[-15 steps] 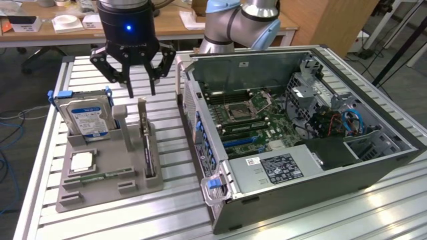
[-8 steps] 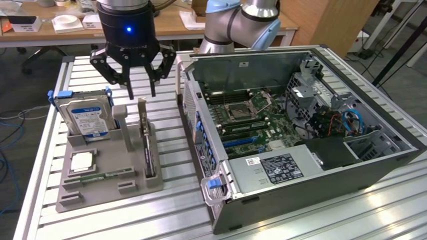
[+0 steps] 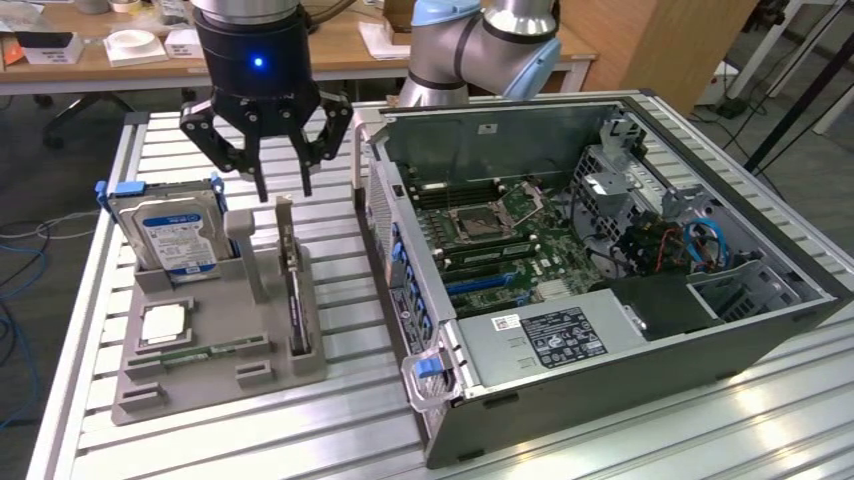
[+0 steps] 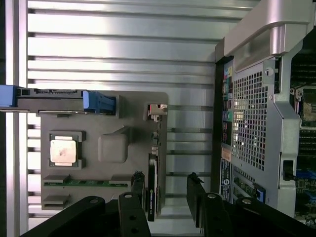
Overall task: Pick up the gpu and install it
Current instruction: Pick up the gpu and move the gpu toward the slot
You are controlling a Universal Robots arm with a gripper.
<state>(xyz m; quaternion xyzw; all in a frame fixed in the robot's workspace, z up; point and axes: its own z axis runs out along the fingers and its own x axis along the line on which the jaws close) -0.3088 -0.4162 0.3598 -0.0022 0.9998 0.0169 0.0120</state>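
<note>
The gpu point(image 3: 292, 285) stands on edge in a slot of the grey holder point(image 3: 214, 385), a thin dark card with its silver end bracket at the far end. My gripper point(image 3: 284, 190) hangs just above the card's far, bracket end, its black fingers open and holding nothing. In the wrist view the gpu point(image 4: 153, 173) shows edge-on, and the open gripper point(image 4: 167, 195) straddles it, the card lying closer to one finger point(image 4: 138, 190) than to the other. I see no contact between fingers and card.
The holder also carries an upright silver hard drive point(image 3: 167, 225), a processor chip point(image 3: 163, 322) and a memory stick point(image 3: 200, 350). The open computer case point(image 3: 601, 250) lies at the exterior view's right, motherboard point(image 3: 494, 240) exposed. All rest on a slatted aluminium table point(image 3: 347, 420).
</note>
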